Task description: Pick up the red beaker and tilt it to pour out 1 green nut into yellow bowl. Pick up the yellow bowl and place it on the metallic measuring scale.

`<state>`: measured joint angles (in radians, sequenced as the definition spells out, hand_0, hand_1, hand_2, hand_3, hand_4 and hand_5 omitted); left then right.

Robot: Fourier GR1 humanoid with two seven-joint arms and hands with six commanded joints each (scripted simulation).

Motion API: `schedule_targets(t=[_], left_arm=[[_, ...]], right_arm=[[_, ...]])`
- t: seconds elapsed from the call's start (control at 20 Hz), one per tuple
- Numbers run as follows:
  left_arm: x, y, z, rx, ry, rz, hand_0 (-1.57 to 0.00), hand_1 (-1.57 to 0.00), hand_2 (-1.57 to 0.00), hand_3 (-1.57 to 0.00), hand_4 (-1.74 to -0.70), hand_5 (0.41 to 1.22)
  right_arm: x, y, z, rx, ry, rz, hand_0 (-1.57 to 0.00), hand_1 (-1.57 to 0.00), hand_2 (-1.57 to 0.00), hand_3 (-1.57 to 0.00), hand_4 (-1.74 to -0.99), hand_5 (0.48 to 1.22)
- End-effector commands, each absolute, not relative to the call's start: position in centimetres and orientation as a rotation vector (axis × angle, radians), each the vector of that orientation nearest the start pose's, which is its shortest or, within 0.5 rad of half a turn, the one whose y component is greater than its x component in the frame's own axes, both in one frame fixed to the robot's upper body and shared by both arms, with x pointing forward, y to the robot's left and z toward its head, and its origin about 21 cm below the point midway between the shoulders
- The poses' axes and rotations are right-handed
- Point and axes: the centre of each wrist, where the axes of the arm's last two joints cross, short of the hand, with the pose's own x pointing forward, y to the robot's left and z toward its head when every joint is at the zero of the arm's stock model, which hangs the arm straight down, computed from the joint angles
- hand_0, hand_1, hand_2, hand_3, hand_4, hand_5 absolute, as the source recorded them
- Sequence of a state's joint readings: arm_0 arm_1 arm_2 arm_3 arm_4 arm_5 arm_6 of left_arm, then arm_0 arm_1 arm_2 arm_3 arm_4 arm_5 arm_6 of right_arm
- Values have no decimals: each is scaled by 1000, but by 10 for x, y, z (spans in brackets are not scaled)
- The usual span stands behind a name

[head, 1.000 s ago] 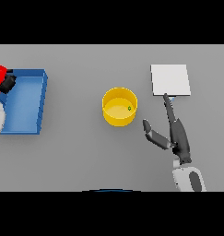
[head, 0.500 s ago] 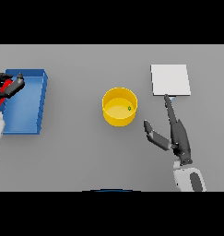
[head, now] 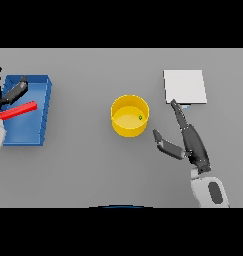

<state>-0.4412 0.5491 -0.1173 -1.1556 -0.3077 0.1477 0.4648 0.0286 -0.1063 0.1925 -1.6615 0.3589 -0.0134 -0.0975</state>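
You have the grey desk (head: 83, 170) filling the view, and the yellow bowl (head: 129, 116) near its middle serves as your landmark. Well to the left of the bowl, by the desk's left edge, sits a blue tray (head: 42, 116), open on top, its long side running away from you. To the right of the bowl and a little farther back lies the metallic measuring scale (head: 185, 86), a flat pale square plate lying level on the desk, well apart from the bowl.

Your right robot hand (head: 187, 142) is to the right of the bowl and nearer you. Its fingers are stretched out straight, the longest pointing up at the scale's near left corner, and the thumb juts out toward the bowl without touching it. It holds nothing.

Your left robot hand (head: 4, 96) is far left of the bowl, over the tray's left side, its fingers spread wide. The red beaker (head: 19, 110) lies tilted on its side just beneath those fingers, over the tray; you cannot tell whether the fingers touch it.

Inside the bowl, against its right inner wall, rests one small green nut (head: 140, 118). The bowl stands upright on the desk, touched by neither robot hand.
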Motion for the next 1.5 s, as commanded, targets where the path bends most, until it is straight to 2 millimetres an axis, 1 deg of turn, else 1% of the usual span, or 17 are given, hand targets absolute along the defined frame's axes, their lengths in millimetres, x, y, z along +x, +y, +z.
schedule_targets(t=[0.0,0.1,0.15,0.25,0.35,0.45,0.55,0.7,0.75,0.85,0.9,0.95,1.0,1.2,1.3,1.35,1.45], left_arm=[[351,327,71,835,-1108,-424,-52,-43,-44,-41,-756,659],[352,324,74,829,-1120,-427,-33,-27,-28,-26,-746,662],[350,324,71,828,-1127,-431,-26,-21,-22,-21,-743,664],[351,322,72,827,-1134,-435,-16,-13,-14,-13,-737,673],[352,326,74,836,-1116,-435,-10,-8,-8,-8,-733,680],[350,327,74,832,-1114,-435,-6,-5,-5,-5,-737,689],[352,329,74,841,-1100,-429,-4,-3,-3,-3,-739,696],[350,328,74,843,-1119,-443,-1,-1,-1,-1,-744,702],[351,327,73,840,-1114,-442,-1,-1,-1,0,-745,704],[353,330,78,839,-1109,-435,0,0,0,0,-746,706],[351,331,76,839,-1107,-432,0,0,0,0,-746,707],[349,329,76,840,-1105,-436,0,0,0,0,-746,704],[348,334,76,838,-1098,-431,0,0,0,1,-747,701],[350,331,78,852,-1119,-432,1,1,1,1,-739,699],[349,334,80,851,-1120,-430,1,1,1,1,-743,699],[347,334,76,847,-1115,-429,1,1,1,1,-744,698],[346,335,77,850,-1116,-427,1,1,1,1,-744,697]], right_arm=[[242,-211,18,-231,-1712,619,1,1,1,1,-1022,674],[257,-214,35,-280,-1687,830,1,1,1,1,-1071,678],[263,-212,42,-294,-1672,918,1,1,1,1,-1094,677],[275,-205,49,-343,-1650,1106,1,1,1,1,-1151,672],[286,-198,58,-358,-1618,1285,1,1,1,1,-1192,677],[300,-194,64,-368,-1595,1416,1,1,1,1,-1207,674],[309,-188,67,-390,-1560,1595,1,1,1,1,-1225,684],[320,-180,71,-424,-1489,1805,1,1,1,1,-1223,703],[323,-172,71,-423,-1477,1853,1,1,1,1,-1218,707],[326,-165,69,-404,-1429,1927,1,1,1,1,-1213,714],[330,-159,71,-400,-1415,1952,1,1,1,1,-1215,717],[331,-158,65,-387,-1384,1977,1,1,1,1,-1218,720],[334,-153,62,-383,-1361,1990,1,1,1,1,-1221,722],[343,-134,60,-360,-1317,2053,1,1,1,1,-1245,730],[350,-130,61,-374,-1280,2083,1,1,1,1,-1255,733],[350,-127,59,-373,-1267,2100,1,1,1,1,-1257,733],[350,-123,59,-366,-1252,2129,1,1,1,1,-1259,734]])
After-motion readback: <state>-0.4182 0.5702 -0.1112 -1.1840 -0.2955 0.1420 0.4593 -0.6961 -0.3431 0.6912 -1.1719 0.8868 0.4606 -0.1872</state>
